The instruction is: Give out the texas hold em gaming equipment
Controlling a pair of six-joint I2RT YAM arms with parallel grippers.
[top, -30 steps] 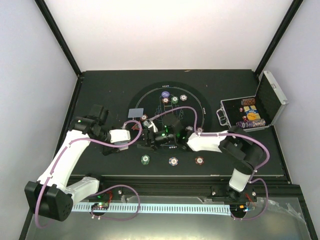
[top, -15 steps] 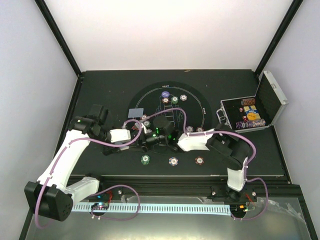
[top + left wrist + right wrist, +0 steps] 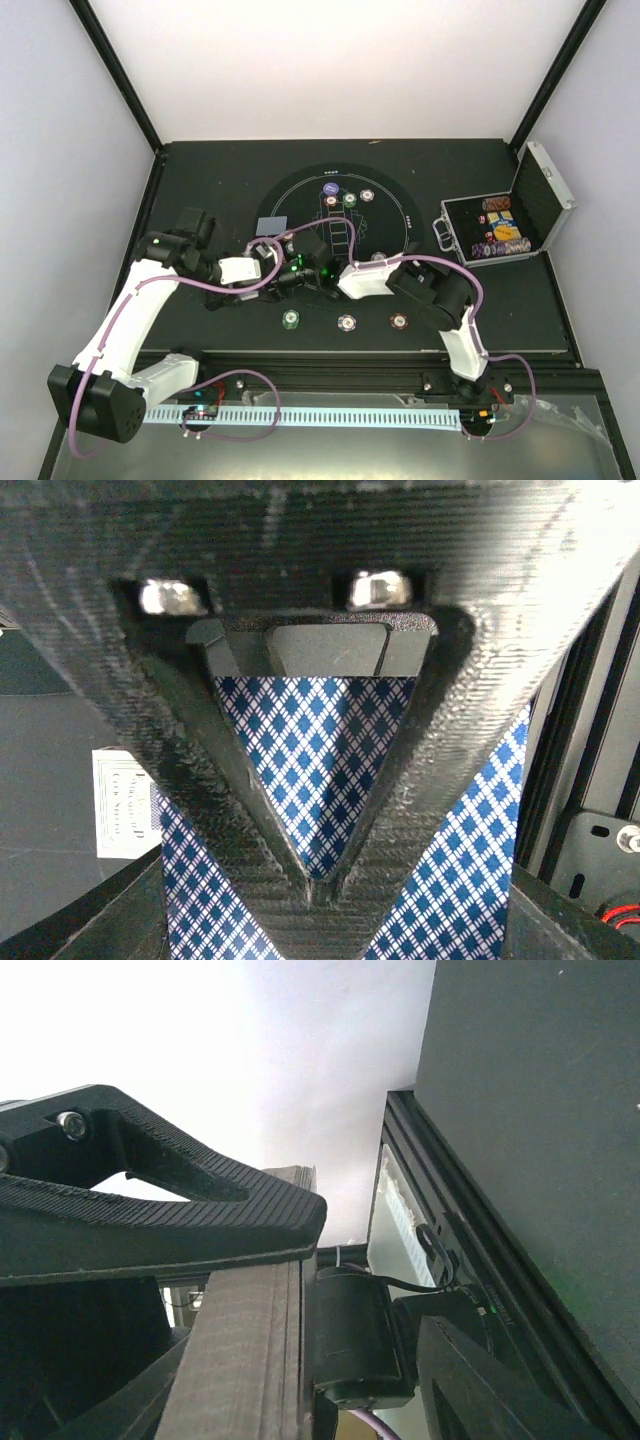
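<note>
L gripper (image 3: 281, 274) pinches cards (image 3: 320, 770) on left part of counter (image 3: 200, 190), nr front edge. R gripper (image 3: 311, 262) just beside; can't tell if spread or pressed.

- The left arm (image 3: 130, 310) and right arm (image 3: 455, 320) are clad in white shells, joined by black joint housings.
- Purple cables (image 3: 243, 373) are looped along both arms from the black bases at the table's near edge.
- Small green lights (image 3: 158, 241) are lit on the joints.
- The fingers (image 3: 480, 680) of the left gripper (image 3: 283, 275) are formed in black ribbed plastic, with two silver screws (image 3: 165, 596) set above.
- The right gripper (image 3: 305, 262) is likewise black and ribbed, with one silver screw (image 3: 68, 1123).
</note>
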